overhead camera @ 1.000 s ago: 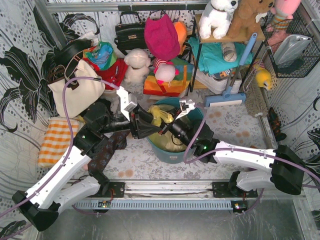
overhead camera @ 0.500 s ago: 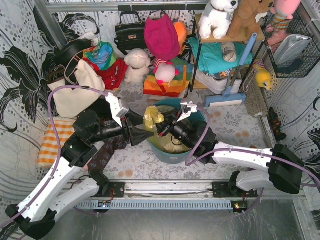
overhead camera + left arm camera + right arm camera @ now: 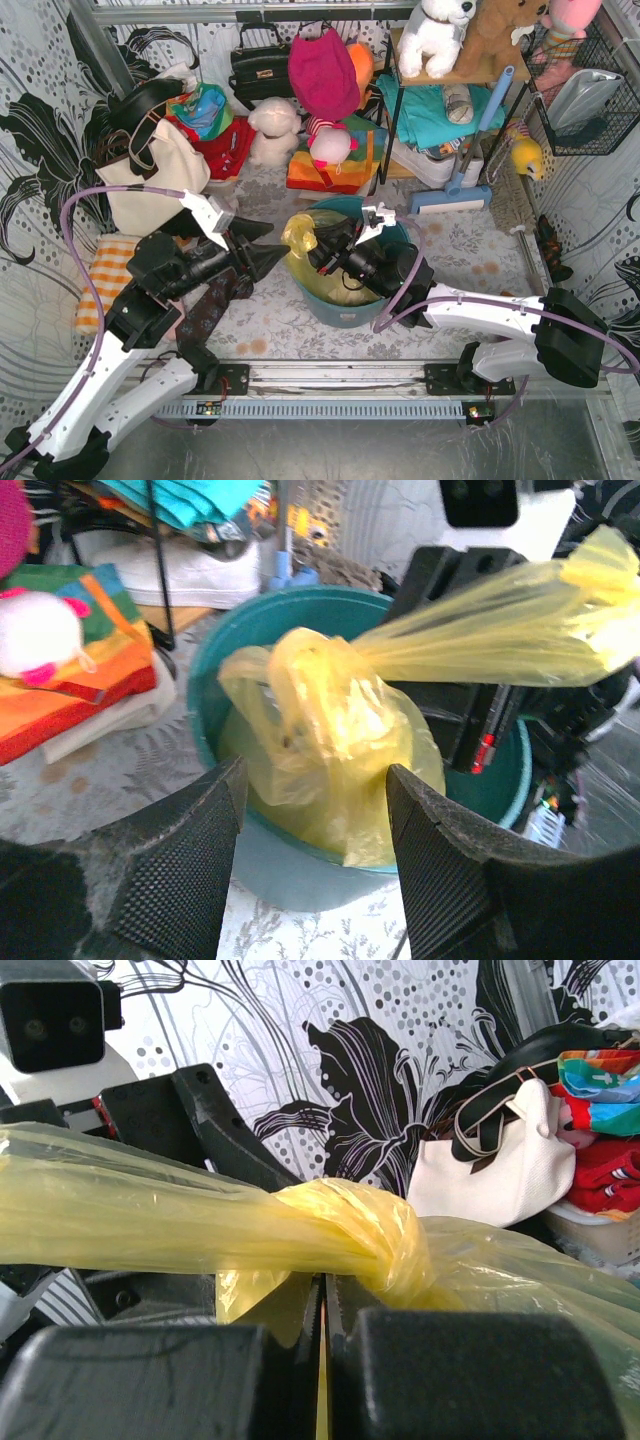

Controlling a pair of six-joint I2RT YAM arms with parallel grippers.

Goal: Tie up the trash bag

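Nearest, low on the left of the overhead view: black two-finger left gripper [image 3: 272,248], spread wide and holding nothing, moving just beside the left rim of the round teal plastic bin [image 3: 345,308]. Seen from its own wrist camera, textured fingers [image 3: 190,860] parted in front of the bin [image 3: 255,630], touching neither bin nor bag. On the right, reaching over the bin from its near right side: black right gripper [image 3: 322,250], clamped tight on yellow film, a thin sliver of plastic pinched between the closed fingers in the right wrist view [image 3: 323,1305]. Inside the bin, rising above the rim: thin translucent yellow-green trash bag [image 3: 300,235], crinkled, bunched at the neck [image 3: 320,740], with a twisted tail drawn taut up and to the right toward the right gripper. A plain knot in that neck [image 3: 345,1230], sitting just above the closed fingers. Further left on the patterned table: orange-and-white checked cloth [image 3: 110,275]. Behind it, a cream canvas tote bag [image 3: 150,185] with dark straps. At the far wall: white plush toy [image 3: 272,125], black leather handbag [image 3: 262,65], magenta fabric bag [image 3: 325,75].
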